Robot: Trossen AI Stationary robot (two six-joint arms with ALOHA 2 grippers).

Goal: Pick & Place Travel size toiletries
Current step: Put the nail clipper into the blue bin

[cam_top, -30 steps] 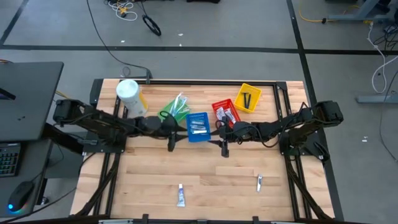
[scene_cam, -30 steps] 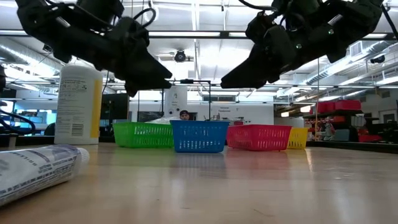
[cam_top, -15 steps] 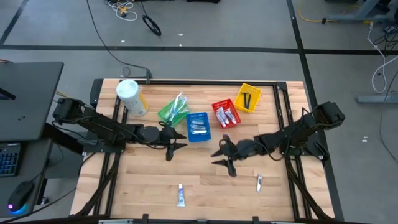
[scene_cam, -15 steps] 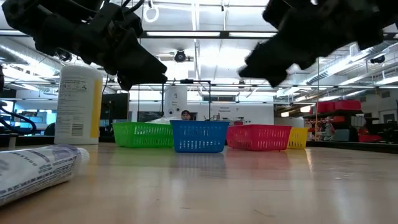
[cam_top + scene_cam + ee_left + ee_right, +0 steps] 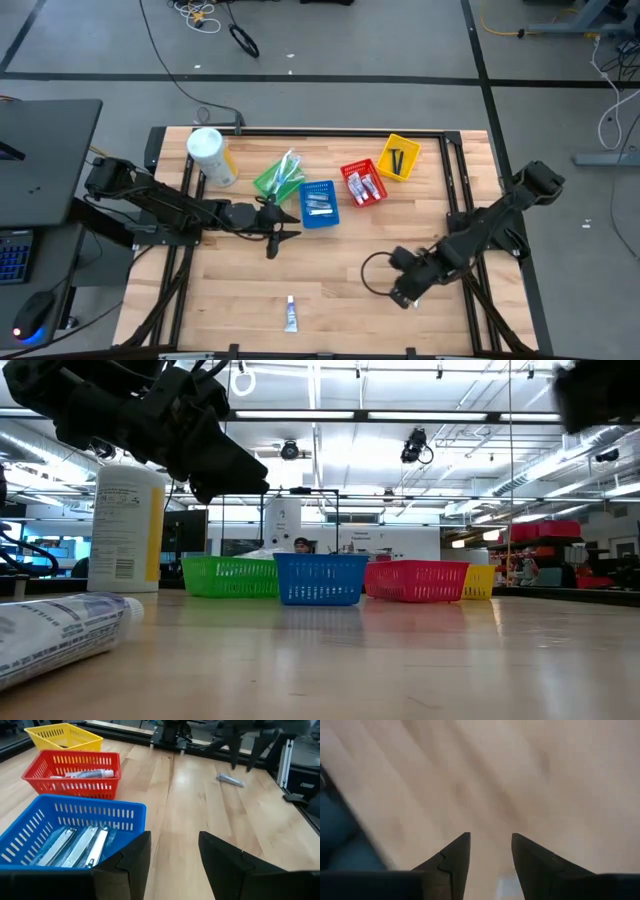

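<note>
Most of the sorting looks done: the green basket (image 5: 278, 175), blue basket (image 5: 318, 203), red basket (image 5: 363, 184) and yellow basket (image 5: 399, 157) all hold toiletries. Left gripper (image 5: 275, 236) hovers beside the blue basket, fingers spread, empty. One tube (image 5: 291, 314) lies loose at the bench's (image 5: 340, 270) front edge. Right gripper (image 5: 407, 293), fingers spread, sits over the small silver nail clipper, not gripping it.
</note>
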